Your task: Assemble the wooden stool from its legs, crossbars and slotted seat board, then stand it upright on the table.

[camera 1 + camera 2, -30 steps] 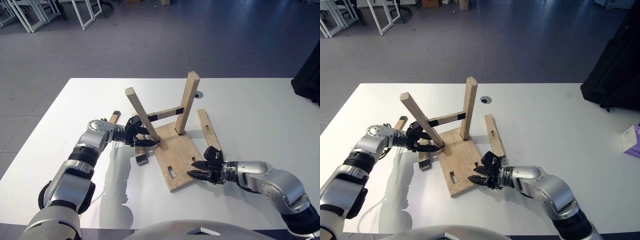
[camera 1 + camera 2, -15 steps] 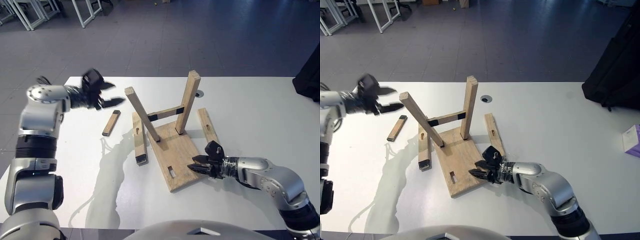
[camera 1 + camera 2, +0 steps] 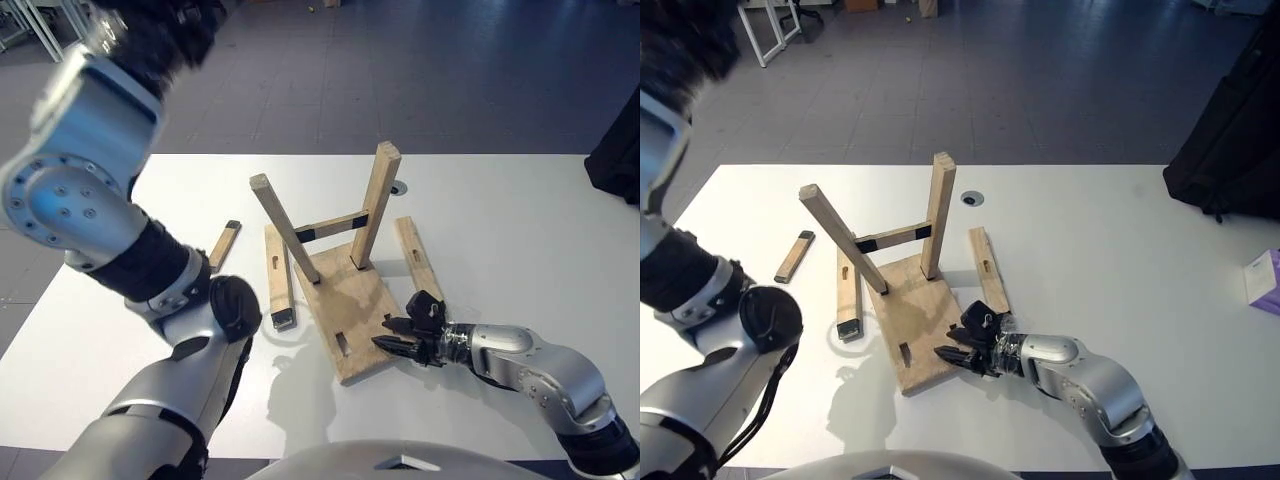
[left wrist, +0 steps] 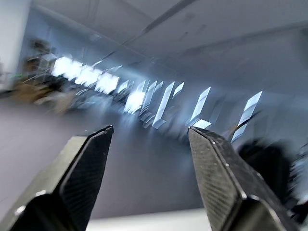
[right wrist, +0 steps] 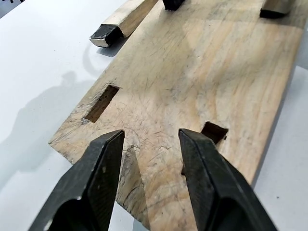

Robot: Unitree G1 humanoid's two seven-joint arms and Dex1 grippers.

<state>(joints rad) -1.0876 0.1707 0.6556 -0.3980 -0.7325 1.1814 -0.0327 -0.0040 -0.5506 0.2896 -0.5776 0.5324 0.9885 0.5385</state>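
Head camera: a pale wooden slotted seat board [image 3: 345, 300] lies flat on a white table [image 3: 520, 210]. Two square posts stand in the board's far end, an upright leg [image 3: 374, 205] and a leaning leg [image 3: 285, 228] tilted away from it. They are joined by a crossbar [image 3: 330, 227] with black-wrapped ends. A loose leg [image 3: 277, 280] lies just beside the board's left edge, a second loose leg [image 3: 413, 252] off its right edge, and a short crossbar [image 3: 224, 245] further left. The right gripper [image 3: 392, 342] sits at the board's near right corner. The left arm [image 3: 90, 160] stands high above the table, its end blurred and cut off.

Left wrist camera: the left gripper [image 4: 150, 130] has its dark, woven-textured fingers spread wide, holding nothing — a blurred room lies beyond.

Right wrist camera: the right gripper's fingers are parted with nothing between them, low over the board's near edge. Close up are scratched grain, rectangular slots [image 5: 101, 102] and the loose leg's black-capped end.
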